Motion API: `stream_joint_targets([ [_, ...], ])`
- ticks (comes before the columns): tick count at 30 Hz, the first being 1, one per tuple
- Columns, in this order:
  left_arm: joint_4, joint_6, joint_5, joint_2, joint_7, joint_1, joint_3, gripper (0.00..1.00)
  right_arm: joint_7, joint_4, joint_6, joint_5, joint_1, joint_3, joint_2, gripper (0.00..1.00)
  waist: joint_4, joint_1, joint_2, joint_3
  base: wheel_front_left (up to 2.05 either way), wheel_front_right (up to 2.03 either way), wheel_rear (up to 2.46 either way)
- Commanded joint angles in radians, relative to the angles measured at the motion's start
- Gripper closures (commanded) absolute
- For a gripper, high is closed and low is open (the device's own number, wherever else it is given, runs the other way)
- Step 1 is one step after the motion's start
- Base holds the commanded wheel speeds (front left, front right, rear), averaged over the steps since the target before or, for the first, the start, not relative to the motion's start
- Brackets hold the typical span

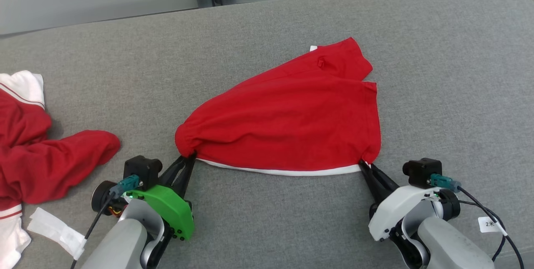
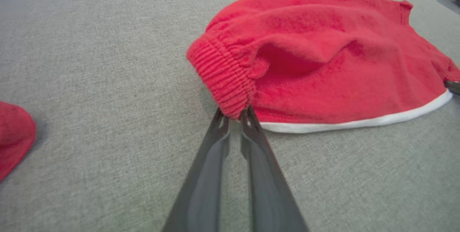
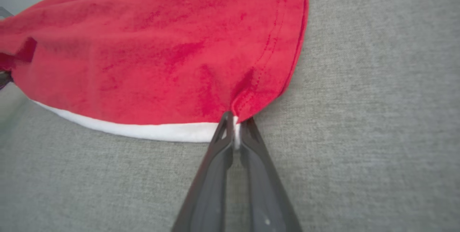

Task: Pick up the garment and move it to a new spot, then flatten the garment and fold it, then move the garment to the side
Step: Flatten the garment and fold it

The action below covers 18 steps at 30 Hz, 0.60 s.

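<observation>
Left gripper (image 1: 189,158): two long dark fingers (image 2: 208,174) tapering to thin tips, set in a bright green shell (image 1: 167,206) dotted with small dark screws (image 1: 179,232). Just beside the green shell, a black camera block (image 1: 142,169) with teal plug (image 1: 128,183) and black cable (image 1: 98,219). Well across from it, the right gripper (image 1: 365,164) wears white, its cable carrying a white tag (image 1: 488,224).

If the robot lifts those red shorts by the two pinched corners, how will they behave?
Likely floppy: the red shorts bunch where the left gripper and right gripper pinch them, so the middle should sag. Probably light, thin cloth. The ribbed waistband may stretch.
</observation>
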Motion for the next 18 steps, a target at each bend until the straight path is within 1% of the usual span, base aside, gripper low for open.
stream_joint_targets([
  [1,-0.004,-0.001,-0.014,0.014,-0.011,-0.003,-0.004,1.00,-0.010,0.006,0.000,0.009,-0.006,0.005,-0.010,1.00,0.000,0.0000,0.0000,-0.010,0.00,0.00,0.00],
  [5,-0.022,-0.001,-0.030,0.027,-0.027,0.028,-0.008,1.00,-0.035,-0.011,0.000,0.021,-0.001,-0.003,-0.026,1.00,-0.001,0.0000,0.0000,-0.037,0.00,0.00,0.00],
  [9,-0.083,0.001,-0.046,0.041,-0.017,0.044,-0.004,1.00,-0.047,-0.076,0.000,0.044,0.019,-0.038,-0.042,1.00,0.001,0.0000,0.0000,-0.060,0.00,0.00,0.00],
  [11,-0.124,0.008,-0.047,0.052,0.003,0.038,-0.001,1.00,-0.051,-0.138,0.000,0.068,0.016,-0.057,-0.050,1.00,0.000,0.0000,0.0000,-0.062,0.00,0.00,0.00],
  [12,-0.148,0.012,-0.050,0.058,0.018,0.025,0.002,1.00,-0.050,-0.165,0.000,0.063,0.005,-0.066,-0.068,1.00,-0.001,0.0000,0.0000,-0.059,0.00,0.00,0.00],
  [14,-0.187,0.015,-0.049,0.071,0.053,-0.015,0.003,1.00,-0.051,-0.208,0.000,0.052,-0.030,-0.073,-0.082,1.00,-0.004,0.0000,0.0000,-0.045,0.00,0.00,0.00],
  [16,-0.214,0.014,-0.045,0.082,0.096,-0.065,0.004,1.00,-0.051,-0.229,0.000,0.024,-0.077,-0.073,-0.103,1.00,-0.005,0.0000,0.0000,-0.022,0.00,0.00,0.00],
  [18,-0.229,0.009,-0.066,0.081,0.145,-0.134,0.008,1.00,-0.051,-0.247,0.000,0.027,-0.133,-0.074,-0.110,1.00,-0.002,0.0000,0.0000,0.010,0.00,0.00,0.00],
])
